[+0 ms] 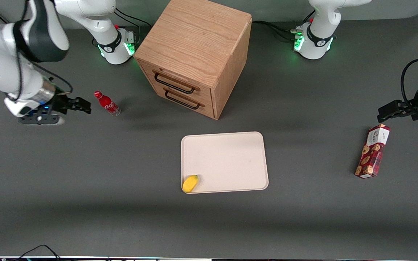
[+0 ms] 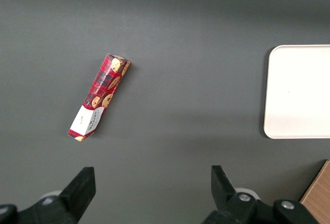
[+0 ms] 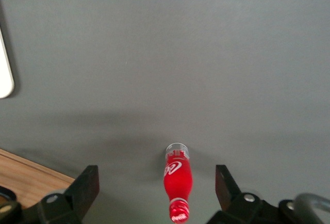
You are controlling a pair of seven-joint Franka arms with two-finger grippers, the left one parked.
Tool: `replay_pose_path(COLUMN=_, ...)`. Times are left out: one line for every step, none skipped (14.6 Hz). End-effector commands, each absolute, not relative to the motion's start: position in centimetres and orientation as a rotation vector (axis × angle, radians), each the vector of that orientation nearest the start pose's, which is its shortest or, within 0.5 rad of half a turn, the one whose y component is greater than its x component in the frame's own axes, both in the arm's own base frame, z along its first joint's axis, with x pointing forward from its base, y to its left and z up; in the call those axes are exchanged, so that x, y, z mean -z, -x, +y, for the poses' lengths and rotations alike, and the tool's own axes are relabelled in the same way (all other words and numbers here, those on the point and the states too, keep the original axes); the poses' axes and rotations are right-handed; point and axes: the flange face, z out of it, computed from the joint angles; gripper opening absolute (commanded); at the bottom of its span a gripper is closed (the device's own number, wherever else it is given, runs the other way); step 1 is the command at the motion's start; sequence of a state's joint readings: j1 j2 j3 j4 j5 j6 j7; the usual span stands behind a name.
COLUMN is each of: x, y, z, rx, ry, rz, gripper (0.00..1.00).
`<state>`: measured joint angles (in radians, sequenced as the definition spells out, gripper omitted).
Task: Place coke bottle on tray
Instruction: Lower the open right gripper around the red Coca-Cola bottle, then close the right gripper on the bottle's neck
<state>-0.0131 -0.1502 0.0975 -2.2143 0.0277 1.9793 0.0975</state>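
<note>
The coke bottle (image 1: 106, 103), small and red with a red cap and a clear base, stands on the grey table beside the wooden cabinet, toward the working arm's end. My right gripper (image 1: 82, 105) hovers close beside it, a little farther toward that end, open and empty. In the right wrist view the bottle (image 3: 177, 185) shows between the spread fingers (image 3: 88, 185) of the gripper (image 3: 157, 178), touching neither. The cream-beige tray (image 1: 224, 156) lies mid-table, nearer the front camera than the cabinet. Its corner shows in the right wrist view (image 3: 4, 74).
The wooden drawer cabinet (image 1: 194, 54) stands between the bottle and the parked arm's side, both drawers shut. A small yellow object (image 1: 190, 183) lies in the tray's near corner. A red-and-white cookie box (image 1: 373, 151) lies toward the parked arm's end.
</note>
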Motion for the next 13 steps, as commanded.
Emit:
replay_pose_path(x=-39.5, y=-45.4, z=5.4, rx=-0.117, ry=3.131, rz=0.044, gripper=1.0)
replay_pose_path(x=-38.0, y=-44.6, z=5.4, rx=-0.117, ry=3.135, rz=0.041, gripper=1.0)
replay_pose_path(x=-37.0, y=-43.9, z=5.2, rx=-0.113, ry=3.142, rz=0.035, gripper=1.0)
replay_pose_path(x=-35.8, y=-43.1, z=5.0, rx=-0.12, ry=3.147, rz=0.028, gripper=1.0)
replay_pose_path(x=-34.8, y=-42.5, z=4.9, rx=-0.115, ry=3.149, rz=0.028, gripper=1.0)
replay_pose_path(x=-33.6, y=-41.8, z=4.7, rx=-0.11, ry=3.15, rz=0.032, gripper=1.0)
replay_pose_path(x=-32.1, y=-40.8, z=4.5, rx=-0.119, ry=3.158, rz=0.016, gripper=1.0)
replay_pose_path(x=-31.4, y=-40.2, z=4.4, rx=-0.135, ry=3.165, rz=0.004, gripper=1.0)
replay_pose_path(x=-31.2, y=-40.0, z=4.3, rx=-0.142, ry=3.166, rz=0.005, gripper=1.0)
replay_pose_path(x=-30.8, y=-39.7, z=4.4, rx=-0.159, ry=3.167, rz=0.003, gripper=1.0)
replay_pose_path(x=-30.1, y=-39.0, z=4.3, rx=-0.186, ry=3.169, rz=0.002, gripper=1.0)
replay_pose_path(x=-30.1, y=-38.7, z=4.3, rx=-0.191, ry=3.17, rz=-0.004, gripper=1.0)
replay_pose_path(x=-29.9, y=-38.5, z=4.2, rx=-0.207, ry=3.174, rz=-0.011, gripper=1.0)
